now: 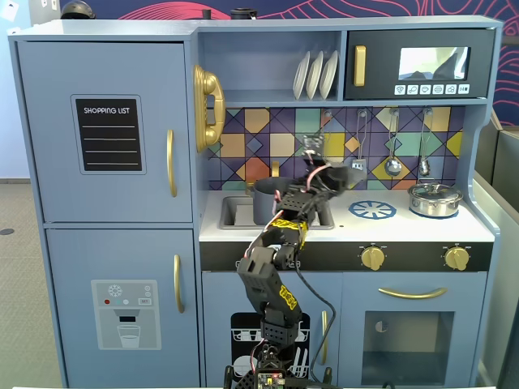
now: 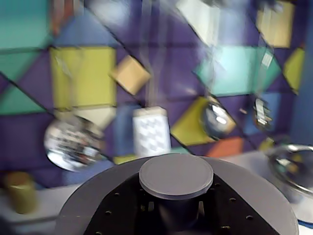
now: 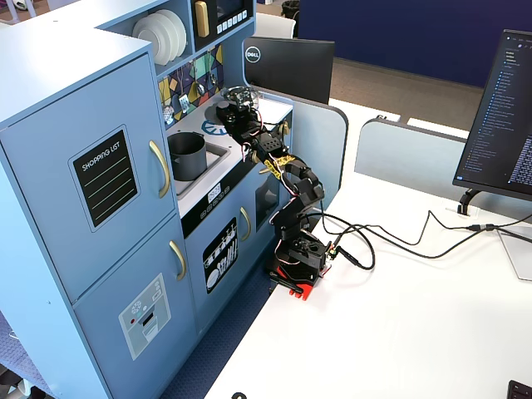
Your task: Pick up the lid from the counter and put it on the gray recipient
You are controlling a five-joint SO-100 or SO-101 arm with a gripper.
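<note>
The lid (image 2: 93,196) is a dark-gray disc with a round central knob (image 2: 176,175). It fills the bottom of the wrist view. My gripper (image 2: 176,213) is shut on the stem under the knob. In a fixed view the gripper (image 1: 334,180) holds the lid (image 1: 350,173) in the air above the counter, between the sink and the burner mark. The gray recipient (image 1: 266,200) stands upright and open in the sink, to the left of the gripper. It also shows in the other fixed view (image 3: 187,155), with the gripper (image 3: 229,110) beyond it.
A shiny silver pot (image 1: 435,198) with its own lid stands at the counter's right end, and shows in the wrist view (image 2: 293,166). A blue-and-white burner mark (image 1: 372,210) lies on the counter. Utensils (image 1: 392,162) hang on the tiled backsplash. A gold faucet (image 1: 275,169) stands behind the sink.
</note>
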